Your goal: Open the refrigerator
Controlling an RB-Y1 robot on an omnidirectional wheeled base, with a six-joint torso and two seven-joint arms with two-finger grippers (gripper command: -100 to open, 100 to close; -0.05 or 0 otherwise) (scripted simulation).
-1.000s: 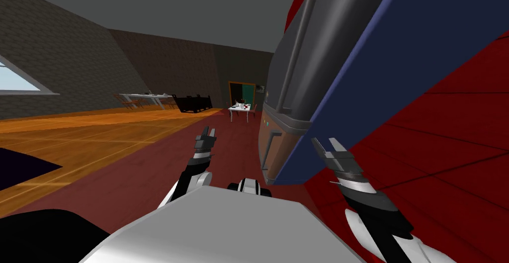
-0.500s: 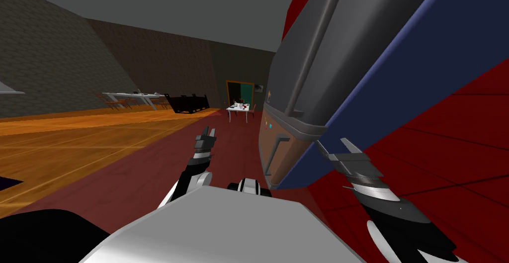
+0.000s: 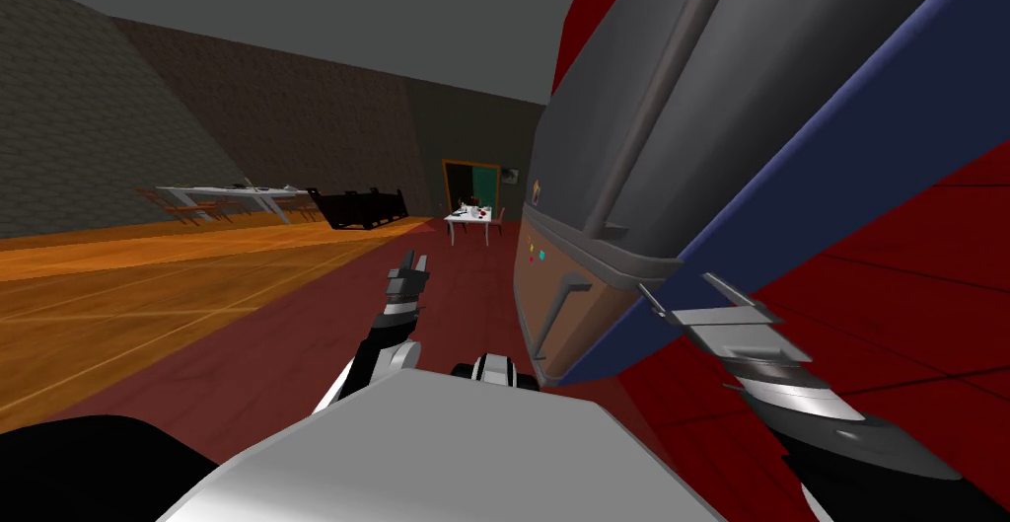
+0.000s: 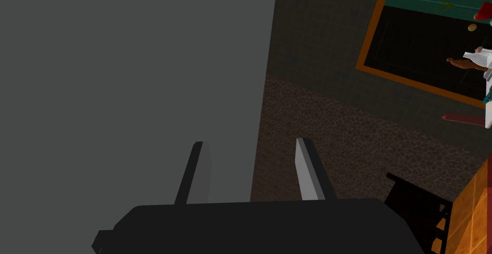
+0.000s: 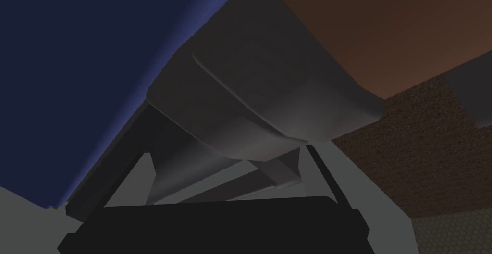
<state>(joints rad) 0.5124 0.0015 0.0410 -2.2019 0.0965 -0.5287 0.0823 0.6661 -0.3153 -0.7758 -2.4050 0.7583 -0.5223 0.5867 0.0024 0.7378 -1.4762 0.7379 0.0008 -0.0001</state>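
Observation:
The refrigerator towers at the right, with a dark grey upper door, a long bar handle, a blue side and a brown lower drawer with its own handle. My right gripper is open at the upper door's lower corner, beside the blue side. In the right wrist view the grey door edge lies between the spread fingers of the right gripper, with the blue side next to it. My left gripper is raised to the left of the refrigerator, open and empty.
A red wall runs along my right, behind the refrigerator. Far ahead stand a small white table, a dark bench, a long table and an orange-framed doorway. Wood floor spreads to the left.
The whole head view has shifted; the refrigerator looms larger and nearer. My right gripper has moved right along the upper door's lower edge. The left arm has kept its pose.

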